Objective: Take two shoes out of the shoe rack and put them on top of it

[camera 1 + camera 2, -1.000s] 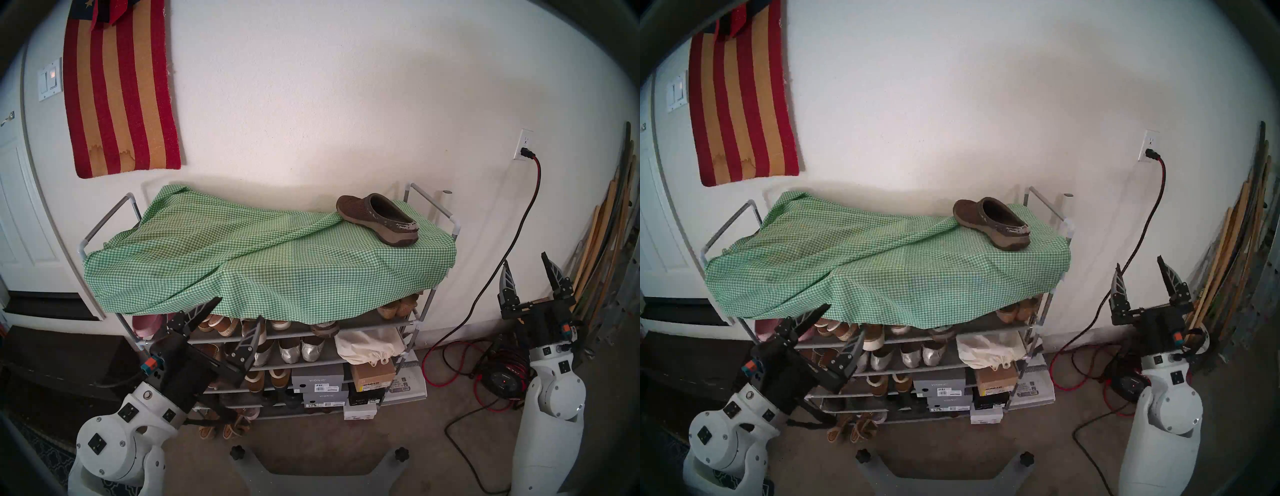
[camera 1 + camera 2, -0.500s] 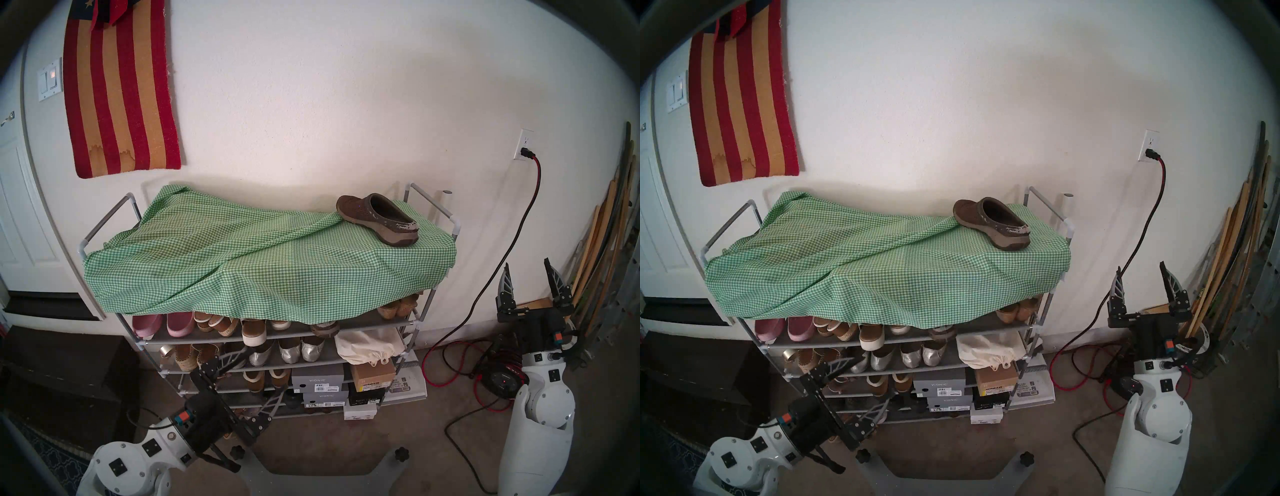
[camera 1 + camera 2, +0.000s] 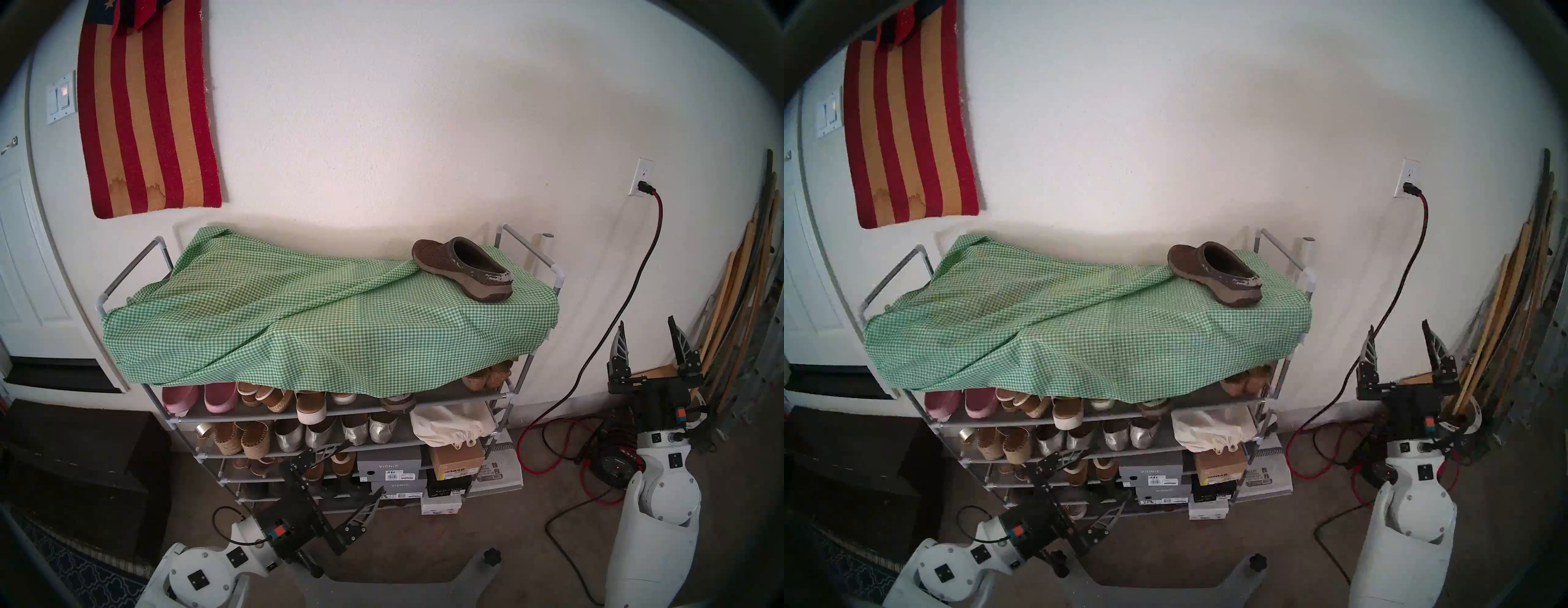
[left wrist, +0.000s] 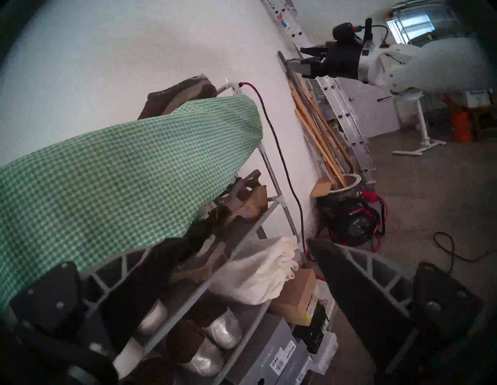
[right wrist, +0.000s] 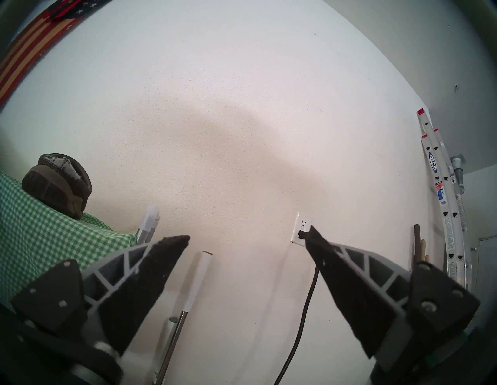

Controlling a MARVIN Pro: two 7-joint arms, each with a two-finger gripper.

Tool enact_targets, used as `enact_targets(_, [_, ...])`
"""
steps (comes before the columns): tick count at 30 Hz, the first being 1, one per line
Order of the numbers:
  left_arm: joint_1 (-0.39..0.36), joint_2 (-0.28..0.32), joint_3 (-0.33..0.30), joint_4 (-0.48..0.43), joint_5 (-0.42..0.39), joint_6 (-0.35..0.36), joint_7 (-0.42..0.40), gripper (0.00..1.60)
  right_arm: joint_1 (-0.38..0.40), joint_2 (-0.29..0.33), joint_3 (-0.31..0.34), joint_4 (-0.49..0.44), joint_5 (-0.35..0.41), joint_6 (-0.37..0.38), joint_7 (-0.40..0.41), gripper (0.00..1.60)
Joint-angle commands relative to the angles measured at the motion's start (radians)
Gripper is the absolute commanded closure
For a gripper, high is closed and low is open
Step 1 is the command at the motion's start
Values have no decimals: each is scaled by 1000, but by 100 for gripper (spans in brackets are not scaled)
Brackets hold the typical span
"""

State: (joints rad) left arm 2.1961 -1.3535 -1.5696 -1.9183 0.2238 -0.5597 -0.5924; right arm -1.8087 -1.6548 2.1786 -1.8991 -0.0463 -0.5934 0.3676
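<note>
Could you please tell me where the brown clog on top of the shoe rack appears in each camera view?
Head stereo left: brown clog, upper right of centre.
Head stereo right, just right of centre.
Left wrist, upper left of centre, mostly behind the cloth.
Right wrist, left edge, heel toward the camera.
Shared landmark: the green gingham cloth beneath it.

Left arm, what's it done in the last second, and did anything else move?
The left gripper, open and empty throughout, dropped from the cloth's front edge to the lower shelves, swinging rightward. The right gripper barely shifted, open. The clog on top stayed put.
</note>
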Motion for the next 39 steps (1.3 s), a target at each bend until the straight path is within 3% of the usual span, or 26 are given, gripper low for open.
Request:
enact_targets(1, [-84,-33,47,41,72,-41,24,0,-1,-4,-3,-4,4,-3,-1,0])
enact_targets(10, [-144,-53,93,98,173,-54,49,0,0,-6,-2,-3,2,-4,-1,0])
enact_targets(39, [-402,-103,179,282,373,36,62,0,0,-7,-1,-3,4,-5,2,0])
